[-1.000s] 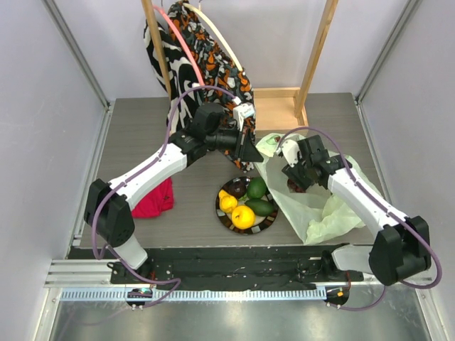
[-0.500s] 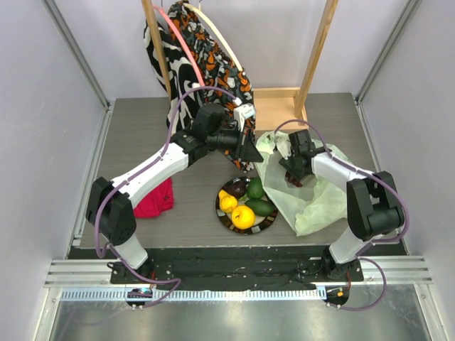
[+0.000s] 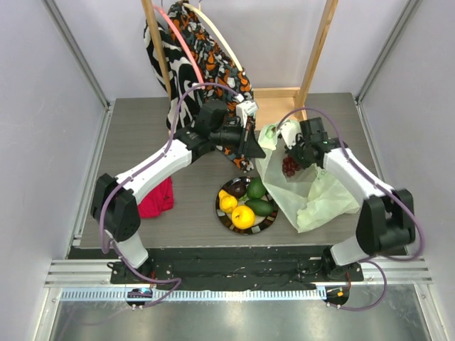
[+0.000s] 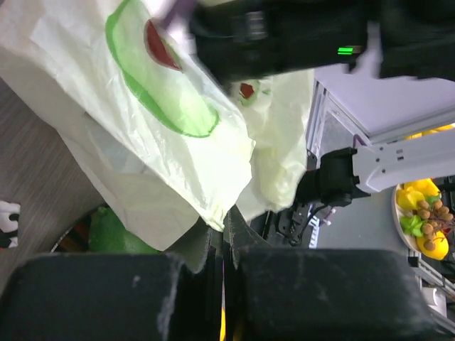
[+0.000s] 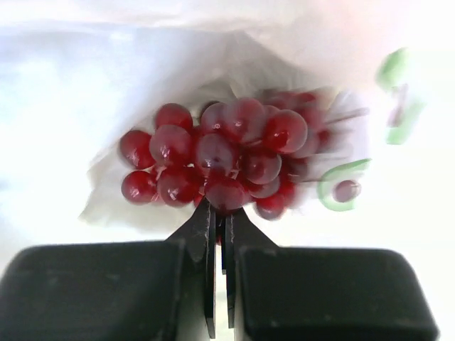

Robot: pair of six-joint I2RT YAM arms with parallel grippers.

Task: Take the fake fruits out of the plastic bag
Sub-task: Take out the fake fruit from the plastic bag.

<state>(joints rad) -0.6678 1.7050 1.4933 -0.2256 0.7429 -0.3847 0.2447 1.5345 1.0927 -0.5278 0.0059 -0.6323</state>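
Nearest the arm bases, we see a plate [image 3: 270,224] on the table [image 3: 142,135]. It carries the lemon [image 3: 227,203], the orange-yellow round fruit [image 3: 242,216], two green fruits [image 3: 257,188] and the dark purple-brown fruit [image 3: 237,189], all packed close together and outside the bag. To its left a red cloth [image 3: 153,200] lies partly under the left arm.

Just right of the plate, the plastic bag [image 3: 320,199] lies crumpled on the table. Its body spreads toward the right edge and its upper part is drawn up toward the middle.

In the left wrist view, the left gripper [image 4: 222,224] has its jaws pressed together on a fold of the bag's thin film, and the rest of the bag hangs away beyond the fingers. One green fruit shows below the film.

The right gripper [image 5: 219,213] is clamped on the grape bunch [image 5: 227,160]. Its two fingers are nearly touching and nip the lowest part of the cluster. Pale bag film fills the background around the dark red grapes. From above, the bunch sits at the bag's open mouth. We cannot tell whether it is inside the rim or just over it.

Farthest back, patterned cloth bags [image 3: 206,64] hang from a wooden frame [image 3: 316,53].
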